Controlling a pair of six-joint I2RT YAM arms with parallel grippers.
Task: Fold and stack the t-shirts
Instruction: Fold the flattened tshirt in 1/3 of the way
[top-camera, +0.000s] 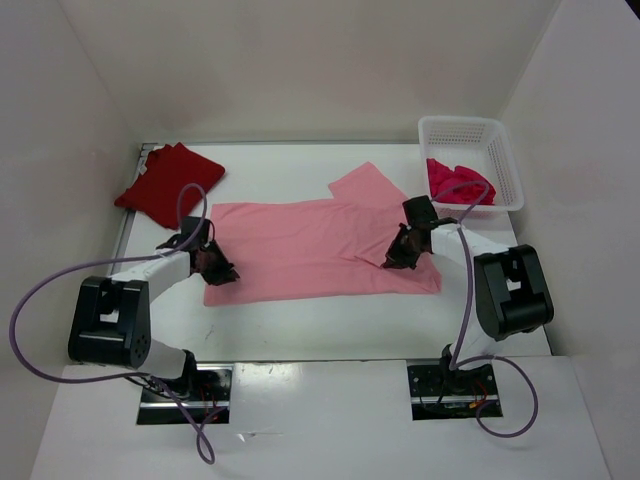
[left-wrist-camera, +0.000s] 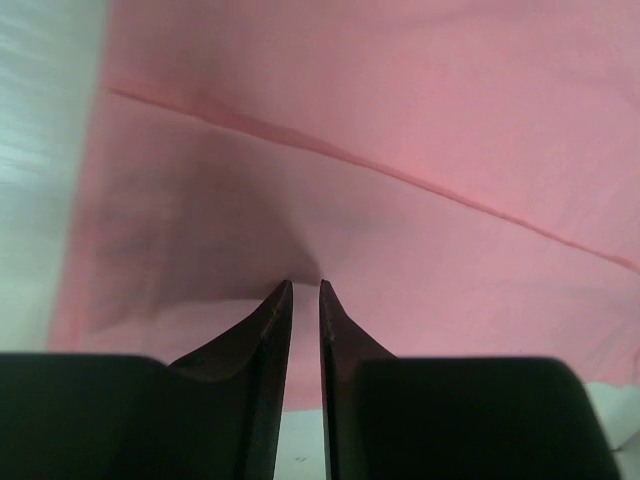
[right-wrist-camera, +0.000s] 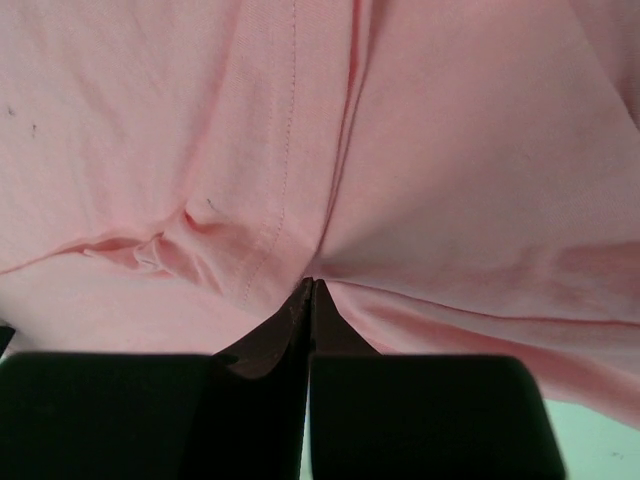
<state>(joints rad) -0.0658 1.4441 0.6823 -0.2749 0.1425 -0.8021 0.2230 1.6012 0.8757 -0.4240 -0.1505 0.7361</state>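
The light pink t-shirt (top-camera: 320, 245) lies spread flat in the middle of the table, one sleeve pointing to the far right. My left gripper (top-camera: 222, 275) is at its near left corner, jaws nearly closed with nothing between them. My right gripper (top-camera: 395, 262) is at the shirt's near right part, shut on a pinch of the cloth (right-wrist-camera: 311, 282), which wrinkles around the tips. The dark red t-shirt (top-camera: 168, 185) lies folded at the far left. The crimson-magenta t-shirt (top-camera: 455, 182) is bunched in the basket.
A white plastic mesh basket (top-camera: 505, 165) stands at the far right of the table. White walls close in the left, back and right sides. Cables loop from both arms near the table's front edge.
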